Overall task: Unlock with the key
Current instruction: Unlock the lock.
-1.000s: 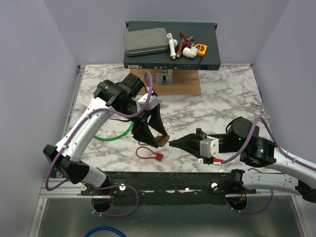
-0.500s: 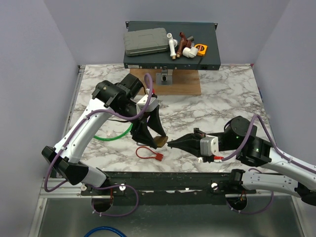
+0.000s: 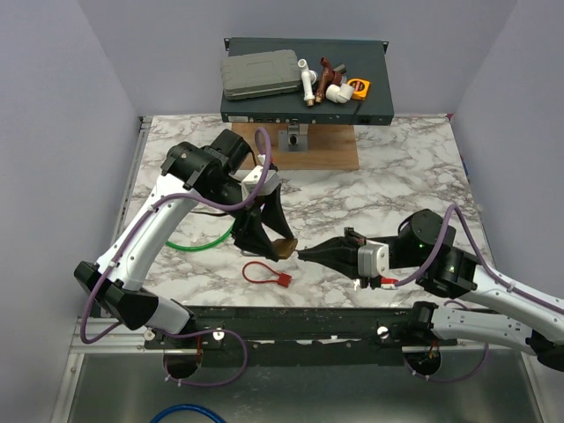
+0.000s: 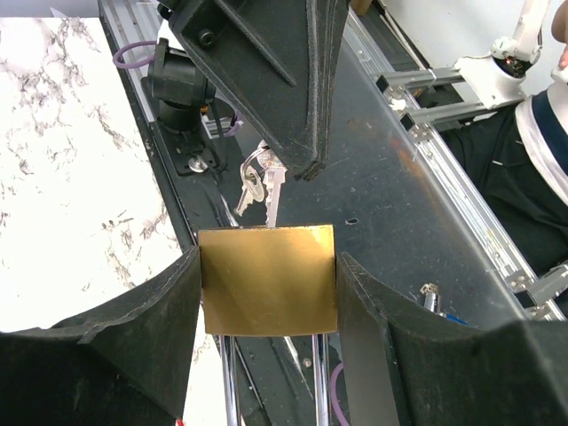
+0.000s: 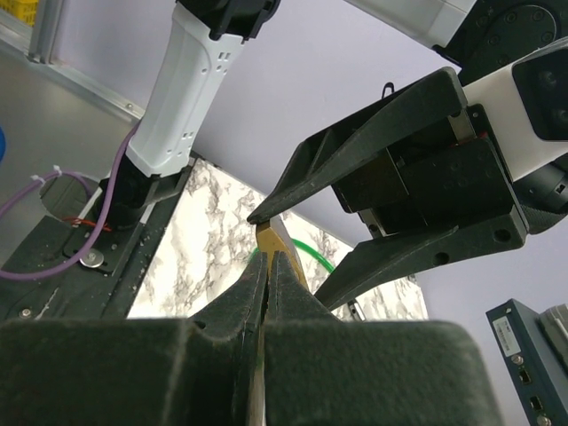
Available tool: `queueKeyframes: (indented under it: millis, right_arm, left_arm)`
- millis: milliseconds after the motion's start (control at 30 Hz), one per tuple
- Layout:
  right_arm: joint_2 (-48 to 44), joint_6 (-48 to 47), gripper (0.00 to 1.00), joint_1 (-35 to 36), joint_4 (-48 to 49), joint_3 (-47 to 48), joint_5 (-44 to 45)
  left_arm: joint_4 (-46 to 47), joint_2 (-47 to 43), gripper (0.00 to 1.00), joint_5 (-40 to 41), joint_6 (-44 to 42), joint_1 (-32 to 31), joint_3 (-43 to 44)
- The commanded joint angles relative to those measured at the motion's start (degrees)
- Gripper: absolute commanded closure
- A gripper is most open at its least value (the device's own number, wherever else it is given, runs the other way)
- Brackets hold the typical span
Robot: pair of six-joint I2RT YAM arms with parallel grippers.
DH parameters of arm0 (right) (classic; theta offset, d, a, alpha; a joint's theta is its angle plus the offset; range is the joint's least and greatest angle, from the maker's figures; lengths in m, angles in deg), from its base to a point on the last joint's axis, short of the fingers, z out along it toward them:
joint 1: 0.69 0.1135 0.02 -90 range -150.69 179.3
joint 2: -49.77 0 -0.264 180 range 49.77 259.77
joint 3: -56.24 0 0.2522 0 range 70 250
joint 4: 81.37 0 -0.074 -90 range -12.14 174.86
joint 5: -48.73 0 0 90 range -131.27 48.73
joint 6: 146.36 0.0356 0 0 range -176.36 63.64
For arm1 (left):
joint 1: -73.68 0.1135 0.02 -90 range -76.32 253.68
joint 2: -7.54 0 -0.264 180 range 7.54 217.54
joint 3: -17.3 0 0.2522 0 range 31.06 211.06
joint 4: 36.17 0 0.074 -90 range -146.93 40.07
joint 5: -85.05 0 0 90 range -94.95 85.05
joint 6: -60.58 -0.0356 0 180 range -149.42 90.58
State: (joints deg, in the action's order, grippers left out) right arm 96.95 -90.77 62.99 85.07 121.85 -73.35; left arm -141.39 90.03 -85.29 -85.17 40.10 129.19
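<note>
My left gripper [image 3: 267, 236] is shut on a brass padlock [image 3: 285, 248] and holds it above the marble table, near the front. In the left wrist view the padlock [image 4: 266, 280] sits square between the two pads, its steel shackle pointing back toward the wrist. My right gripper [image 3: 306, 256] is shut on a silver key [image 4: 271, 191] with its tip at the padlock's lower face; a second key hangs from the ring beside it. In the right wrist view my right gripper [image 5: 268, 259] has its jaws pressed together, with the brass padlock [image 5: 282, 240] just beyond them.
A red tag with a loop [image 3: 264, 273] lies on the table below the padlock. A green cable [image 3: 198, 243] curves under the left arm. A wooden board with a metal fixture [image 3: 304, 150] and a dark rack box [image 3: 304, 84] with several items stand at the back.
Both grippers have shifted slightly left, the right one keeping the key against the padlock. Both grips are unchanged.
</note>
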Motion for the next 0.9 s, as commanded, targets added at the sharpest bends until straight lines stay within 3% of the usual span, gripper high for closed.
queueKeyframes:
  millis: [0, 367, 867]
  right_arm:
    - [1.18, 0.40, 0.99, -0.87, -2.45, -2.75, -0.36]
    - [2.51, 1.10, 0.99, -4.13, 4.04, -5.27, -7.13]
    - [5.59, 2.86, 0.99, -10.18, 4.38, -3.37, -16.49]
  left_arm:
    - [-1.49, -2.12, 1.00, -15.21, 0.02, 0.05, 2.17]
    - [-1.46, -2.80, 1.00, -15.47, 0.38, 0.01, 2.16]
    - [-1.43, -0.72, 1.00, -14.98, -0.30, -0.03, 4.50]
